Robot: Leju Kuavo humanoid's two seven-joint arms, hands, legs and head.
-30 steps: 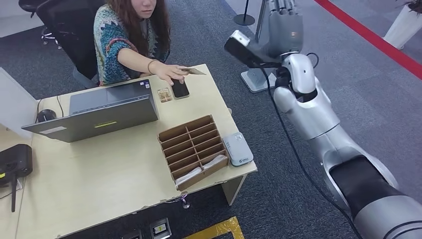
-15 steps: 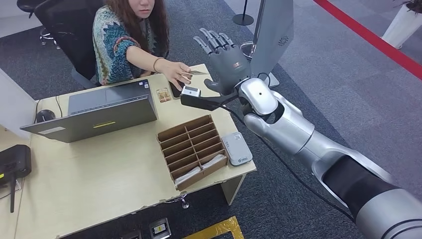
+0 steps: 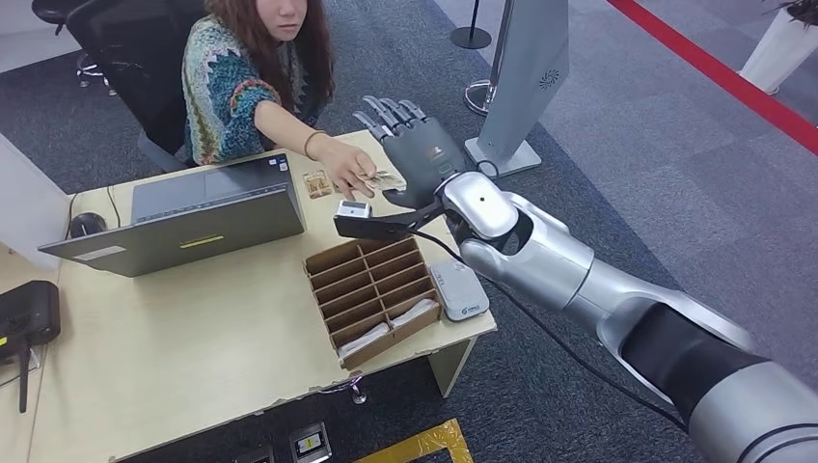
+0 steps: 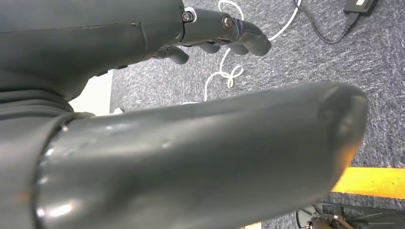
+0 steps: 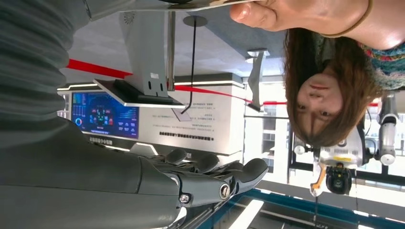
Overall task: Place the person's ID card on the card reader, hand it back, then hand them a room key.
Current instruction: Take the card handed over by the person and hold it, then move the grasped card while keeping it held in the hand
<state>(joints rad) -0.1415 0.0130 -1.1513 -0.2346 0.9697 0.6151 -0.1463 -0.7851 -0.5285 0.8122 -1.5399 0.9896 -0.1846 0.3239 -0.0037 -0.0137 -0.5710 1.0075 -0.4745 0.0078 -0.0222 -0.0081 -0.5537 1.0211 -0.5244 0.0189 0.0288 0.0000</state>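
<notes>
The person's hand (image 3: pixel 342 174) reaches across the desk's far edge and holds out the ID card (image 3: pixel 388 180). My right hand (image 3: pixel 417 154) lies palm down just beside it, its fingers (image 3: pixel 386 111) spread and straight; the card's end reaches the thumb side, with no grip showing. In the right wrist view the person's hand (image 5: pixel 296 14) holds the card's edge (image 5: pixel 191 5) above my outstretched fingers (image 5: pixel 215 181). The white card reader (image 3: pixel 461 289) lies at the desk's near right corner. White key cards (image 3: pixel 386 333) sit in the wooden organizer (image 3: pixel 371 285). My left hand (image 4: pixel 143 57) hangs over the carpet, holding nothing.
A grey laptop (image 3: pixel 193 217) stands open on the desk's left half, with a mouse (image 3: pixel 87 224) beyond it. A small card (image 3: pixel 317 183) lies near the person's hand. A black device (image 3: pixel 29 313) sits at the left edge. A standing sign (image 3: pixel 526 68) rises behind my right arm.
My right arm has swung down from a raised pose and come palm down beside the person's hand. The person has brought the card forward to my hand.
</notes>
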